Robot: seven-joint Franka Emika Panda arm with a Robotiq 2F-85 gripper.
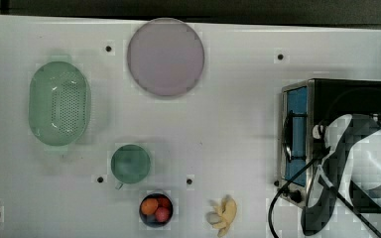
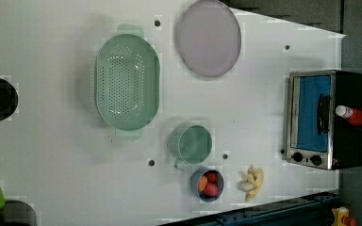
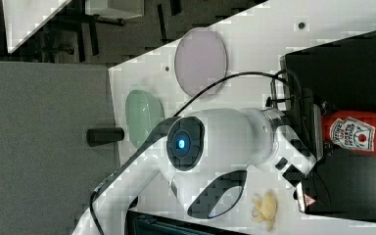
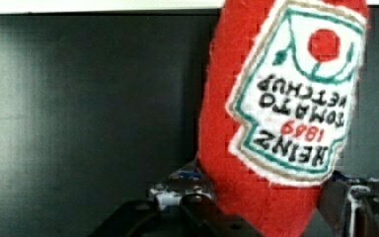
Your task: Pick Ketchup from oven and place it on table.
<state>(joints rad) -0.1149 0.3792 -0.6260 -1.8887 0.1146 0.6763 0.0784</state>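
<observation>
the oven (image 2: 327, 117) served as the landmark, sitting near the left view's right edge of the white table (image 2: 52, 150), its blue glass door facing up toward the camera. going left to right in the left view: a green colander (image 2: 127, 82) lay well apart from the oven, then a green cup, a lilac plate (image 2: 209, 37), a small bowl of fruit (image 2: 208, 184) and a peeled banana (image 2: 251, 183), the last nearest the oven's knob end. the ketchup (image 2: 357, 115) lay on the oven's black top, white cap pointing toward the door handle. in the wrist view the gripper (image 4: 256, 207) had its fingers (image 4: 177, 195) standing on either side of the ketchup's lower body, closing around it; whether they already pressed the bottle could not be told. in the right view the white arm (image 3: 215, 142) reached over the oven's edge to the bottle.
</observation>
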